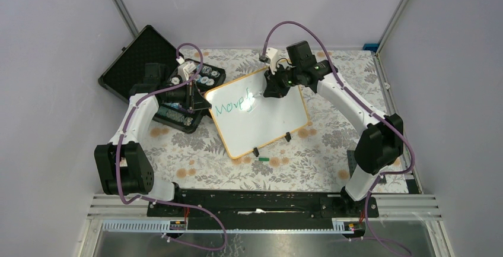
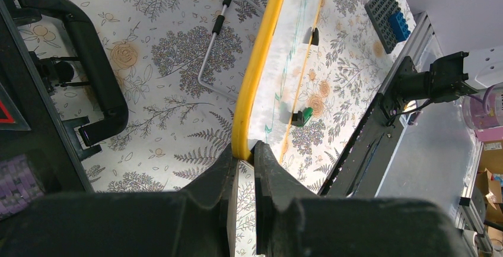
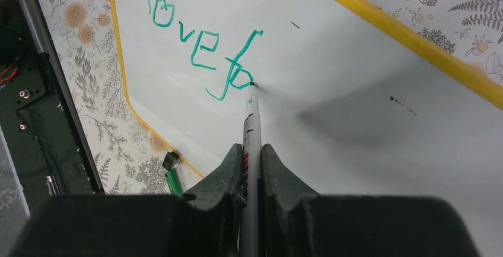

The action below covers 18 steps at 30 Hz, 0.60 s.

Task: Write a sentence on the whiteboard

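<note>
The board (image 1: 267,129), judged light, stiff and slick, is clamped by the left claw (image 2: 245,153) at its edge, the soundest hold; a marker (image 3: 252,111) is gripped by the right claw (image 3: 251,159).

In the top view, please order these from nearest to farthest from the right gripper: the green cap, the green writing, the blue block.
1. The green writing, on the whiteboard, just left of the right gripper.
2. The green cap, lying in front of the board's near rim.
3. The blue block, at the far right corner.
</note>
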Tool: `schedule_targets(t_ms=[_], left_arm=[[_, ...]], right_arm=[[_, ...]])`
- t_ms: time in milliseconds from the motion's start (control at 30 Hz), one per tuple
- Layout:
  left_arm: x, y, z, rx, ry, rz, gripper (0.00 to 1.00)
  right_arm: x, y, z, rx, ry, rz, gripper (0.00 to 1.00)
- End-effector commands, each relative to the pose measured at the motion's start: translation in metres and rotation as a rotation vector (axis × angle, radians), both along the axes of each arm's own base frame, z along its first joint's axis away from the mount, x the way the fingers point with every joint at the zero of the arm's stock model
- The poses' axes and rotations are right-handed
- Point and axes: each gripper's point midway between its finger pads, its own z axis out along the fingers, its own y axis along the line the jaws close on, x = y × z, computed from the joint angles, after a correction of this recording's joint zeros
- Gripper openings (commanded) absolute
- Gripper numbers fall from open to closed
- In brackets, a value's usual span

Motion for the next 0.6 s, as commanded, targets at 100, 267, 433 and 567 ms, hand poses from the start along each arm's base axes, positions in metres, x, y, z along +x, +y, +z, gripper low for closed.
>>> schedule_targets(t_ms=[100,267,433,567], left_arm=[[0.012,0.006,-0.004,0.094,-0.106,-0.012,0.00],[0.012,0.006,-0.004,0.096,-0.107,-0.012,0.00],[0.012,0.006,-0.004,0.095,-0.105,-0.012,0.00],[0.012,0.005,-0.005,0.091,-0.101,-0.014,0.00]], right_arm=[[0.015,-0.001,0.021,0.016,-0.073,-0.023,0.00],[0.008,0.001,0.028,0.035,-0.062,0.004,0.00],[-0.009,-0.001,0.038,0.065,-0.069,0.049,0.00],[-0.008,-0.003,0.037,0.059,-0.068,0.043,0.00]])
